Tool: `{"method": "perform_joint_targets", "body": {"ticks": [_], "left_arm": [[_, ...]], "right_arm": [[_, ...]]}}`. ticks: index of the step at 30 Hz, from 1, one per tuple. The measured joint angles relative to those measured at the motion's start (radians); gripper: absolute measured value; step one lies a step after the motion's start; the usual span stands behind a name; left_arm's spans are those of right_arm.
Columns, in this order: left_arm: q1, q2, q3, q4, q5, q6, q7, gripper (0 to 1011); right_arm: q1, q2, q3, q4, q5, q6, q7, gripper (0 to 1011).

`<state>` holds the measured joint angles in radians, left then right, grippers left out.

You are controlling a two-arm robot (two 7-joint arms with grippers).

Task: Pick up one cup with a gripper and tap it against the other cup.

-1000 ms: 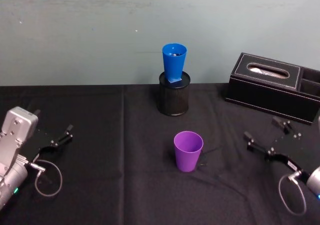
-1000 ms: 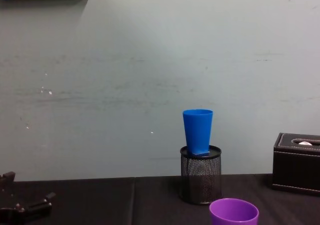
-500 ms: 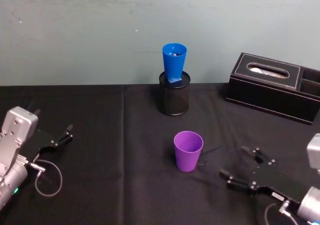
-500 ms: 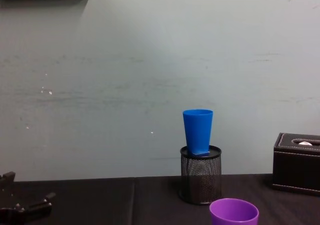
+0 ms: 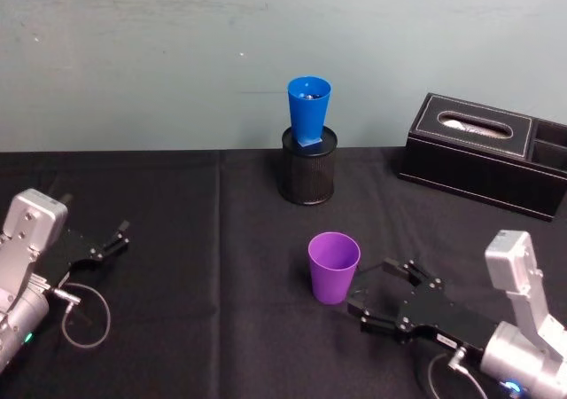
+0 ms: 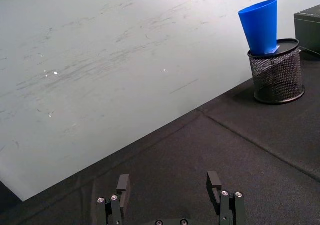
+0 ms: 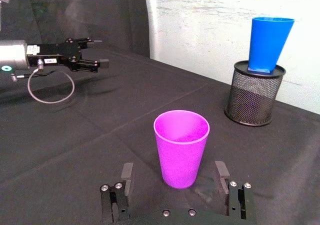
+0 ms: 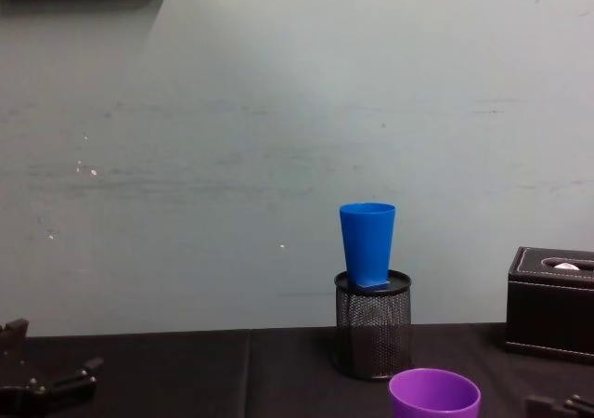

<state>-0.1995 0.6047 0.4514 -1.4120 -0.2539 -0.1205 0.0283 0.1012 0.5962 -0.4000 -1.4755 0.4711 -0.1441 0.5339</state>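
Right gripper [image 5: 369, 286] sits low over the black tablecloth [image 5: 221, 328], fingers [image 7: 220, 171] spread wide and gripping nothing. Purple cup [image 5: 333, 268] stands upright, mouth up, just ahead of the fingertips and lined up with the gap between them. The wrist view puts one finger to each side of its base. Can't tell whether either finger touches it. Blue cup [image 5: 307, 111] is well beyond the purple one from this gripper, farther out toward the wall. It stands upright with its base resting on top of an upside-down black mesh pen holder [image 5: 308, 177], and sits higher than the gripper. The two cups are well apart. A black tissue box [image 5: 483, 155] is out ahead of the gripper too, to the right of the line to the cups, near the wall. Left gripper [image 5: 106, 244] lies low at the far side of the table from the right one, past the purple cup, fingers apart and holding nothing.
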Motion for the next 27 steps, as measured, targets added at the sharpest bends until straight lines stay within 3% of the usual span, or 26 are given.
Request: {"method": "perform_joint_targets", "body": {"ticks": [13,27], "left_arm": [[0.0,0.0,0.0,0.0,0.0,0.0,0.0,1000],[0.0,0.0,0.0,0.0,0.0,0.0,0.0,1000]], "right_arm": [[0.082,-0.086,-0.015,0.07,-0.048,0.029,0.014,1003],[0.134,-0.148,-0.023,0.143,-0.061,0.048,0.025,1003]]}}
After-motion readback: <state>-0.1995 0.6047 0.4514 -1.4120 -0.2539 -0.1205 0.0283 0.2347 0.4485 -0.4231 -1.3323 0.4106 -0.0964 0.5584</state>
